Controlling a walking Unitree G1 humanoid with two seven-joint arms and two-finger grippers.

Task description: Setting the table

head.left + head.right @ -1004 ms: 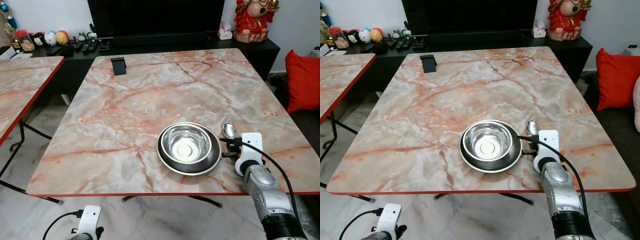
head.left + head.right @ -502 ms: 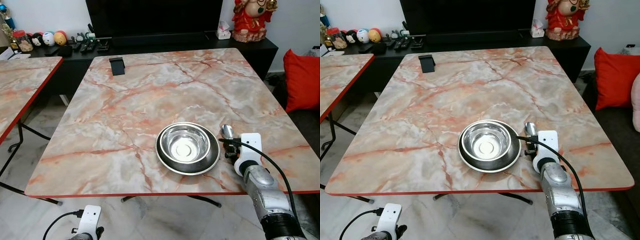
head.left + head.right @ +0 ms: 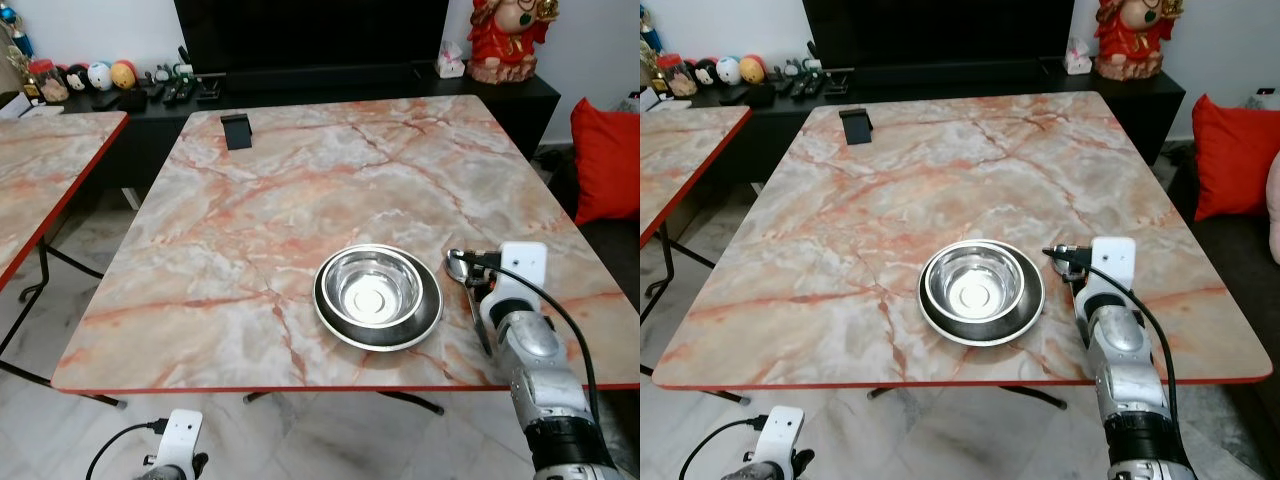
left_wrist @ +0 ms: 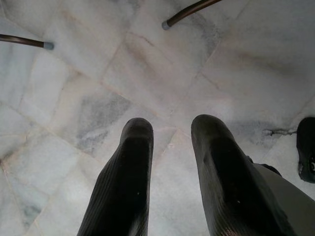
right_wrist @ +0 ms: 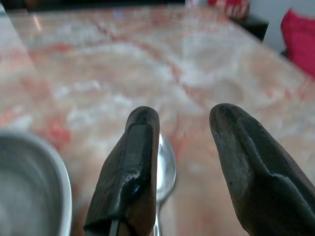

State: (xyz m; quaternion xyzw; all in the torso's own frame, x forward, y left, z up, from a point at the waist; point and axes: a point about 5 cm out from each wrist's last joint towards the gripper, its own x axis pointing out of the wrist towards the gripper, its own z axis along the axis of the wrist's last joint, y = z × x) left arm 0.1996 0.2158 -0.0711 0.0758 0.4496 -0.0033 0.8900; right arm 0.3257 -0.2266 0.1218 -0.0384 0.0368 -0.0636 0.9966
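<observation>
At the top of my view a black TV (image 3: 310,35) stands on a dark cabinet (image 3: 520,95), a red figurine (image 3: 505,38) at upper right. Small toys (image 3: 95,76) and remotes (image 3: 180,90) sit upper left. A red cushion (image 3: 607,160) lies right. Pale marble floor (image 4: 147,73) below.

Right gripper (image 5: 179,172) agape, left gripper (image 4: 170,177) idle

A home living room is shown. A large television (image 3: 310,35) is set on a low black cabinet (image 3: 300,95) against a white wall, with small figurines (image 3: 95,76) and a red statue (image 3: 505,38) arranged on it. A red cushion (image 3: 607,160) is on a dark sofa and a marble-patterned dining table (image 3: 300,190) is placed on a marble floor (image 4: 147,73).
</observation>
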